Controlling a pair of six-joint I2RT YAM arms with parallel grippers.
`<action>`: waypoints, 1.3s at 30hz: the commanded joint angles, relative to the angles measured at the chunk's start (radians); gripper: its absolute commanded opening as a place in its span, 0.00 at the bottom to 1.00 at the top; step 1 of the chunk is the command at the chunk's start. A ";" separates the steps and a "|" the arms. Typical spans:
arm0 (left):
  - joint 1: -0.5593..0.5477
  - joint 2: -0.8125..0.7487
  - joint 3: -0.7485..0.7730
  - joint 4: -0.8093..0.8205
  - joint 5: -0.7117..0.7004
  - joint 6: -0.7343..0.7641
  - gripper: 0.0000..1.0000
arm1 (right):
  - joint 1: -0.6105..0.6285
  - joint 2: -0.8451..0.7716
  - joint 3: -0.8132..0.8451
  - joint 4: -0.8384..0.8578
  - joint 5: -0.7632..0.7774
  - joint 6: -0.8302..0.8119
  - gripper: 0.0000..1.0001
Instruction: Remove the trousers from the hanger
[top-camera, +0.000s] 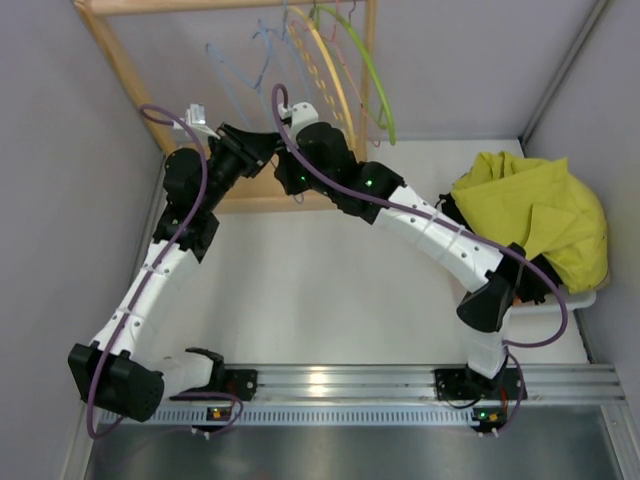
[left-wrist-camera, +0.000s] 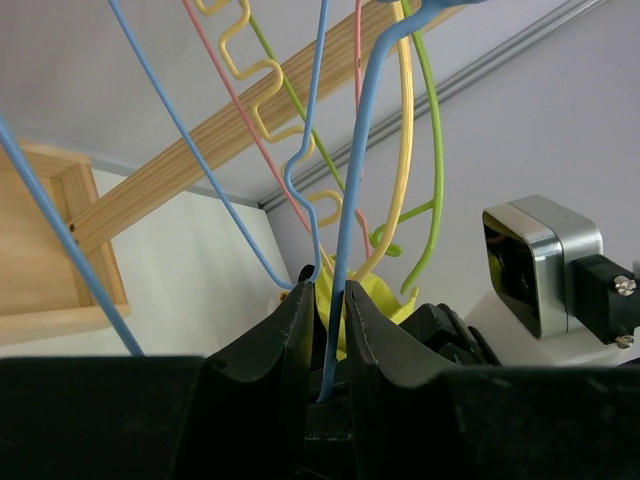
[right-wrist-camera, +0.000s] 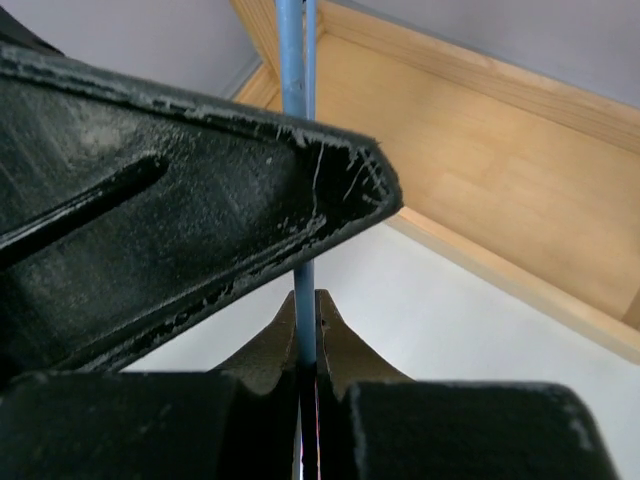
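The mustard trousers (top-camera: 535, 215) lie bunched in a heap at the right, off the hanger, over a white bin. The light-blue wire hanger (top-camera: 232, 80) hangs on the wooden rack at the back. My right gripper (top-camera: 290, 122) is shut on one blue wire of it (right-wrist-camera: 297, 100), pinched between the fingertips (right-wrist-camera: 308, 300). My left gripper (top-camera: 268, 147) is right beside it. Its jaws (left-wrist-camera: 328, 290) stand narrowly open either side of a blue wire (left-wrist-camera: 352, 200), which crosses the gap loosely. A yellow patch of the trousers (left-wrist-camera: 375, 295) shows beyond the left gripper.
The wooden rack (top-camera: 120, 60) stands at the back left. It also carries a thick yellow hanger (top-camera: 330, 70), a lime-green hanger (top-camera: 375, 75) and a pink wire one (left-wrist-camera: 235, 100). The white bin (top-camera: 540, 310) sits under the trousers. Grey walls close both sides.
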 joint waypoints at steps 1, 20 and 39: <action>-0.004 0.014 0.031 0.094 0.018 -0.032 0.24 | 0.022 -0.078 -0.013 0.089 -0.027 0.009 0.00; 0.016 0.096 0.153 0.080 0.070 -0.087 0.00 | -0.030 -0.269 -0.202 0.215 -0.171 -0.072 0.99; 0.143 0.455 0.572 0.080 0.227 -0.279 0.00 | -0.257 -0.599 -0.461 0.193 -0.308 -0.136 0.99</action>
